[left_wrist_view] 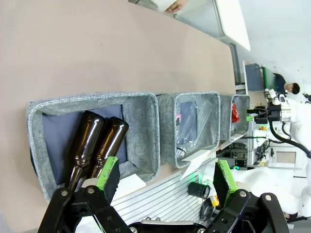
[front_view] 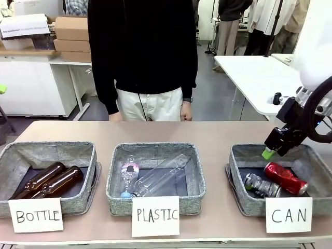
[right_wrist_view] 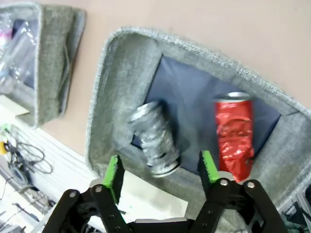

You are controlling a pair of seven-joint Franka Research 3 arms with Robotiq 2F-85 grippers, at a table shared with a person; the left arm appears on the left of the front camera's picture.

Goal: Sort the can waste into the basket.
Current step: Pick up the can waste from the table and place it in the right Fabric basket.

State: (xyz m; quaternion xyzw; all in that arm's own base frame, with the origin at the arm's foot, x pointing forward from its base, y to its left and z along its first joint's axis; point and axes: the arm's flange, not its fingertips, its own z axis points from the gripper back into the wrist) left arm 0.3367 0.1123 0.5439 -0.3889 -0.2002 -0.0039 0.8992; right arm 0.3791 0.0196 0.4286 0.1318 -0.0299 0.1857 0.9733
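Both cans sit inside the CAN basket (front_view: 238, 155), rightmost of three baskets along the near table edge. Red can (front_view: 285, 178) lies on its side at roughly 3 o'clock of the basket floor; silver can (front_view: 262, 185) lies beside it toward 9 o'clock, close to or touching it, can't tell which. In the right wrist view the red can (right_wrist_view: 234, 137) and silver can (right_wrist_view: 154, 137) rest on the dark lining, a gap showing between them there.

Right gripper (front_view: 274, 147) hangs over the middle part of the basket, above the cans. Fingers spread wide, green pads (right_wrist_view: 114, 175) well apart, nothing between them.

Left gripper (left_wrist_view: 165, 180) is also spread wide and carries nothing; it looks down over the BOTTLE basket (left_wrist_view: 141, 131) with two brown bottles (left_wrist_view: 97, 145) inside.

PLASTIC basket (front_view: 155, 150) in the middle contains clear bottles (front_view: 155, 179). Person (front_view: 142, 57) stands at 12 o'clock behind the table (front_view: 207, 132).
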